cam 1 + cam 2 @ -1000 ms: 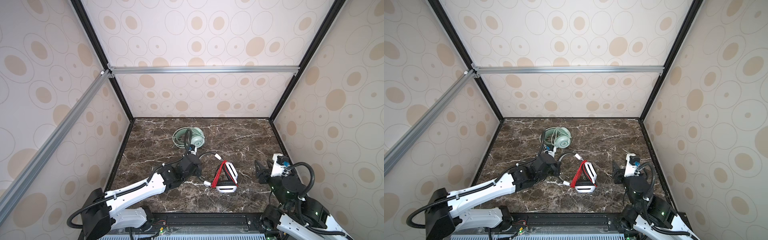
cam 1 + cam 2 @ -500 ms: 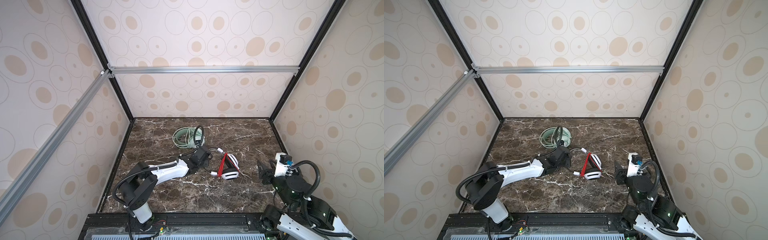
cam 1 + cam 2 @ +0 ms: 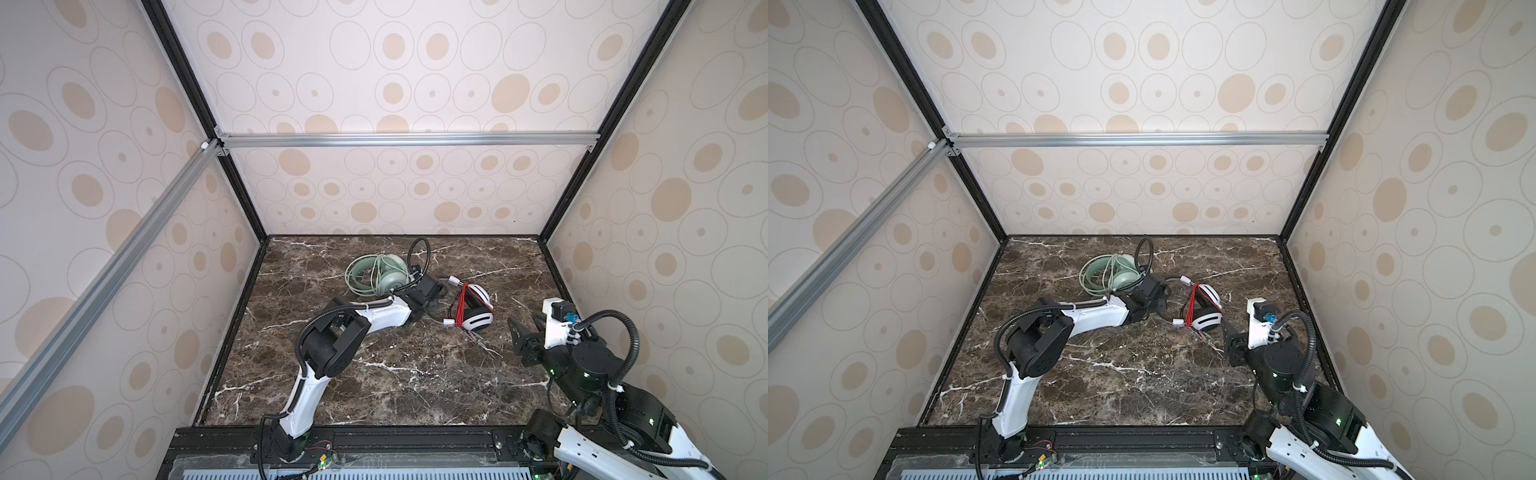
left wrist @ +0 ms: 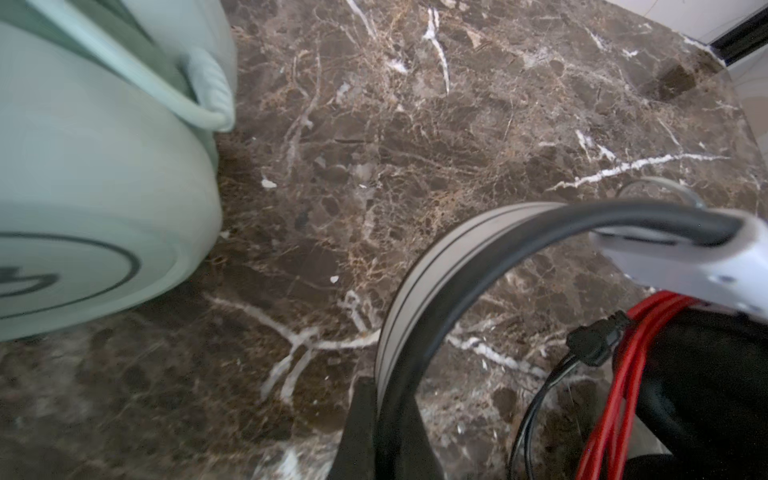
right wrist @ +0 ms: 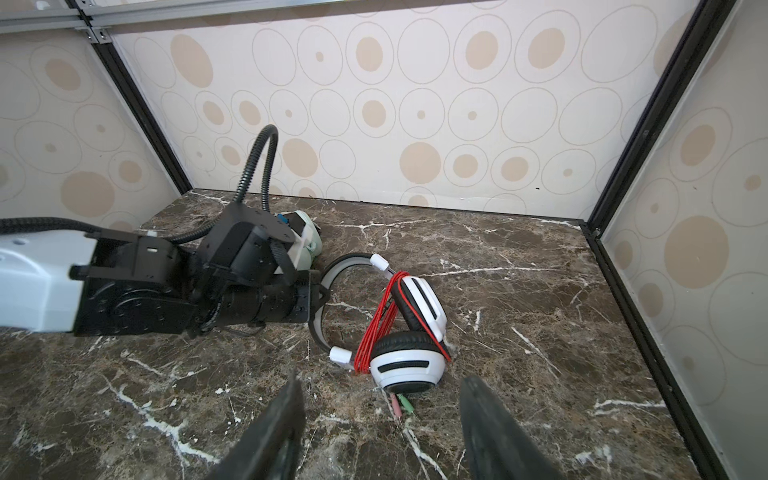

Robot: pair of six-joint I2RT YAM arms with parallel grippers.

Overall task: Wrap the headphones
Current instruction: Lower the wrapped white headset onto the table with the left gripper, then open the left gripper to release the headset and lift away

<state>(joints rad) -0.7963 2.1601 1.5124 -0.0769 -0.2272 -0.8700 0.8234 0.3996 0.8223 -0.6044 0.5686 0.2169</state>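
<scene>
Left jaws pinch the white headphones (image 3: 480,322) by the headband (image 4: 401,311) — right jaws spread, open marble (image 3: 415,374) frontward.

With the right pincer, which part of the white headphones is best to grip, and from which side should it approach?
Probably the near earcup: it sits straight ahead of the open right pincer, white shell toward it, so come forward, low over the table. The left pincer is shut on the headband, and the red cable runs beside the cup there; keep clear of it.
</scene>
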